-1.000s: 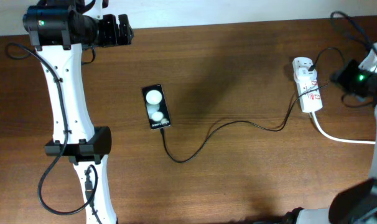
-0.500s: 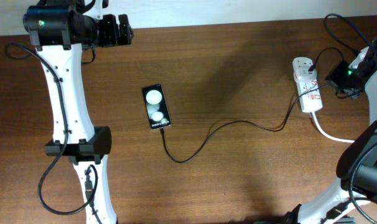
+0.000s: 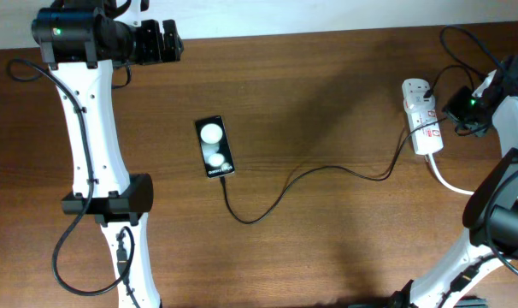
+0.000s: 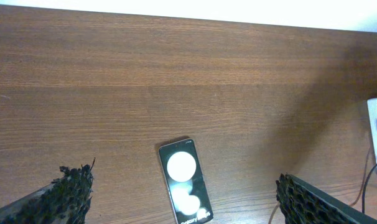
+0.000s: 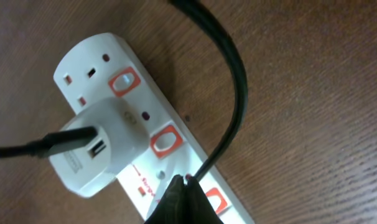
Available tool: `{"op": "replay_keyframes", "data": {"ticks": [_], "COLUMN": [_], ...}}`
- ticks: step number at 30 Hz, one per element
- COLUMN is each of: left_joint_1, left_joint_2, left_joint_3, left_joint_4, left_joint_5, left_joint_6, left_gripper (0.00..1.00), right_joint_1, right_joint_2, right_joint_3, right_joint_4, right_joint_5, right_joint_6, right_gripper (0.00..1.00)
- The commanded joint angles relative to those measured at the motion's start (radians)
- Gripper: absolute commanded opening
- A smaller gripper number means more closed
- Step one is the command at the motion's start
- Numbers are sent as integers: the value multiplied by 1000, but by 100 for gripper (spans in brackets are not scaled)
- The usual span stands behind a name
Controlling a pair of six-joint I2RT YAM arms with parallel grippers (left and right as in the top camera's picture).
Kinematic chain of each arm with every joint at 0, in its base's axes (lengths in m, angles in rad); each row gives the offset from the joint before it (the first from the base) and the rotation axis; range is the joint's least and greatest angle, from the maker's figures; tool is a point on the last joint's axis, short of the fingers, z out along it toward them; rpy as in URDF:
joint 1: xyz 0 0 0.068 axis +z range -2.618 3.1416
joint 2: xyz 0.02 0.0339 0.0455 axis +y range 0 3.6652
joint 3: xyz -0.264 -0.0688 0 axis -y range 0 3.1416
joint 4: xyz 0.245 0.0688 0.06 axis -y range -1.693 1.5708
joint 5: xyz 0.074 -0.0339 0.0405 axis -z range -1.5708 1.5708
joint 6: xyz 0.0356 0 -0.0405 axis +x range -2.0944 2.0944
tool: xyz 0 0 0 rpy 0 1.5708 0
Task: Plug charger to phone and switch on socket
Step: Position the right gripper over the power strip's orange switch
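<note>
One step left: charger (image 5: 95, 149) apparently in phone (image 3: 214, 147), closed right jaws at socket (image 3: 421, 128) switch, left jaws wide.

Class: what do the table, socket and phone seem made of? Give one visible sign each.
Table: wood or wood-look laminate; brown grain lines. Socket: probably moulded plastic, smooth white, rounded edges. Phone: likely glass face, glossy black with two bright round spots.

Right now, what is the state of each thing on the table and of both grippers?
phone: flat, face up, cable end at its lower edge.
charger: slack; plug adapter in the socket.
socket: switch position unclear.
left gripper: open, empty.
right gripper: shut, near a red switch.
</note>
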Motion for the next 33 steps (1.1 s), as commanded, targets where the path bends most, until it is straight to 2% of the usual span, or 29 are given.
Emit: {"op": "replay_keyframes", "data": {"ticks": [1,18,33], "left_joint_1": [3,3,3], "left_joint_2": [-22,-22,-22], "left_joint_3": [9,9,9], "left_joint_4": [-1,-1,-1], "left_joint_5": [-7,-7,-7], "left_joint_6": [1,1,1], "left_gripper": [99,99,99], "right_joint_1": [-6,-4,7], "right_joint_2": [23,82,108], "right_joint_3": [21,21,21], "right_joint_4": [23,90,123], "right_joint_5": [8,-21,-22], "right_joint_6": [4,9,87], "right_gripper": [4,4,4]}}
